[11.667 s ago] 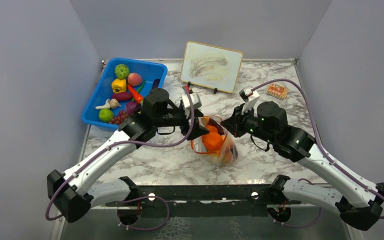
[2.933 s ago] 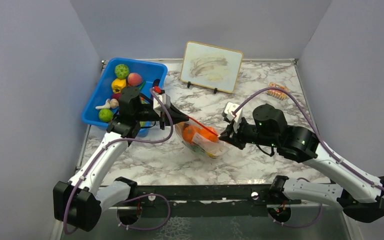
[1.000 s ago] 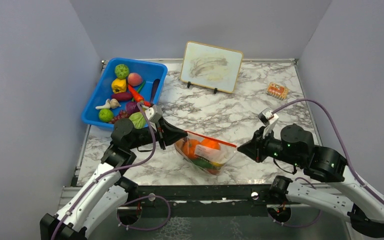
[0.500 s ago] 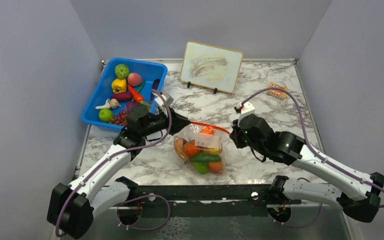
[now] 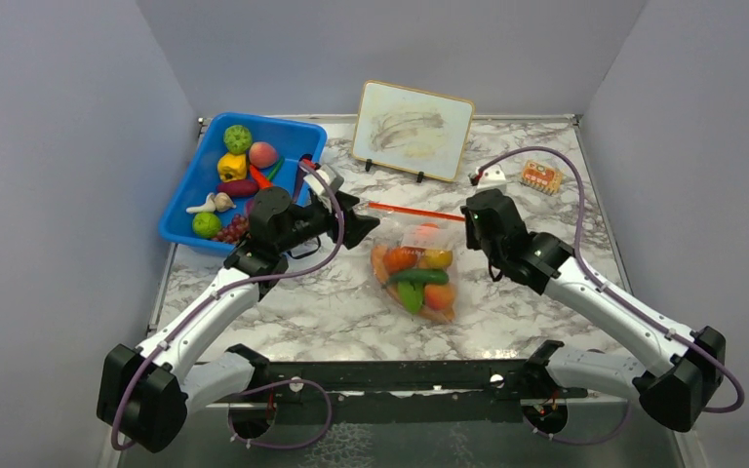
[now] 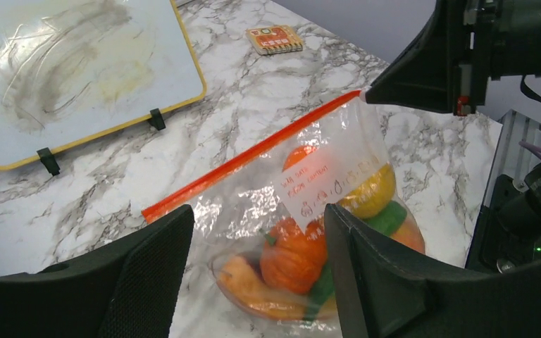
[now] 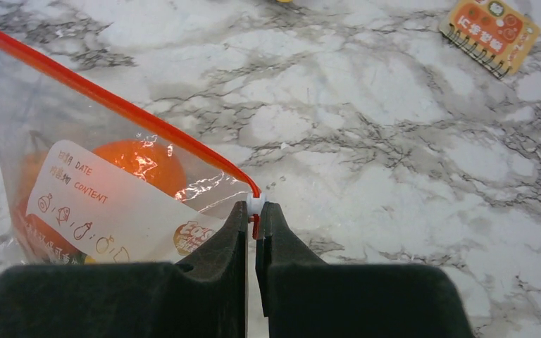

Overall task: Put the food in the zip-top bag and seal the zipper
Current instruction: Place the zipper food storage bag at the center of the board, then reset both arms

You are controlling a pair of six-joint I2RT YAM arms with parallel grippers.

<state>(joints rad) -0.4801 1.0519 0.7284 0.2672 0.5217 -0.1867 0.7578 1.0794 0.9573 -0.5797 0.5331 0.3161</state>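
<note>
The clear zip-top bag rests on the marble with food inside: an orange, a yellow piece and green pieces. Its orange-red zipper runs as one straight strip along the top. My right gripper is shut on the white slider tab at the strip's right end and holds that end up. My left gripper stands open just short of the strip's left end, with nothing between its fingers. In the top view the left gripper sits to the left of the bag.
A blue bin with more toy fruit and vegetables stands at the back left, close behind the left arm. A whiteboard on a stand is at the back middle. A small orange card lies at the back right.
My left gripper has opened and let go of the zipper's left end. The right gripper has moved toward the back with the slider, and the bag has shifted back and right.
</note>
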